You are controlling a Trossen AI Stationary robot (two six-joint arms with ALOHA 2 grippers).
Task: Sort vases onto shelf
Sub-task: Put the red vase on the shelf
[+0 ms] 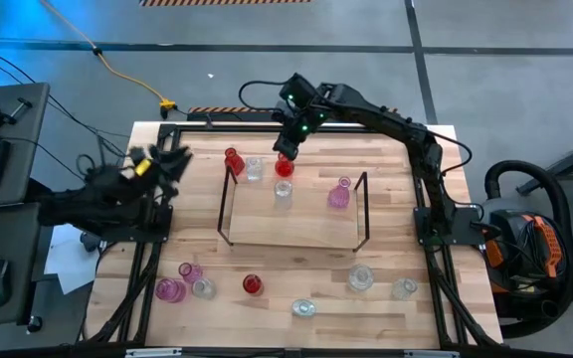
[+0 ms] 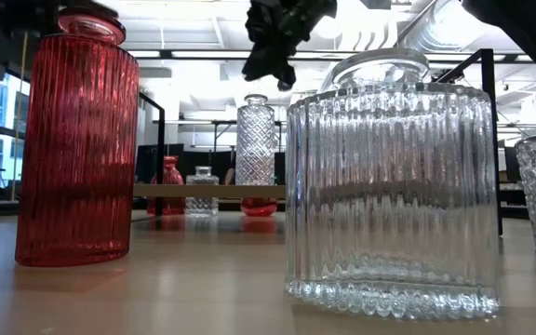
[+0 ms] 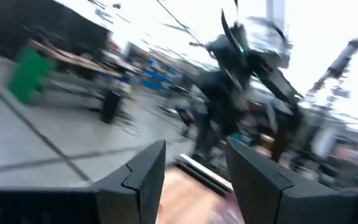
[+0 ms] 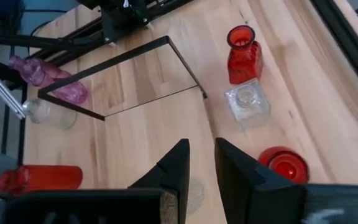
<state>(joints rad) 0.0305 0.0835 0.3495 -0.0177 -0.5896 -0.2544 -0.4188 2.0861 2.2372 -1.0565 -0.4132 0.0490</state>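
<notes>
Wooden table (image 1: 386, 169), shelf (image 1: 296, 234) holding vases (image 1: 338, 193) (clear, pink) — right pincer (image 1: 288, 149) narrowly spread, empty, left pincer (image 1: 172, 159) spread.

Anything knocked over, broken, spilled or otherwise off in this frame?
Nothing stands out. The vases around the shelf and those near the table's front edge look upright and whole, with nothing spilled. The right claw hovers empty above a red vase at the shelf's far side; the left claw moves quickly over the table's left edge.
</notes>
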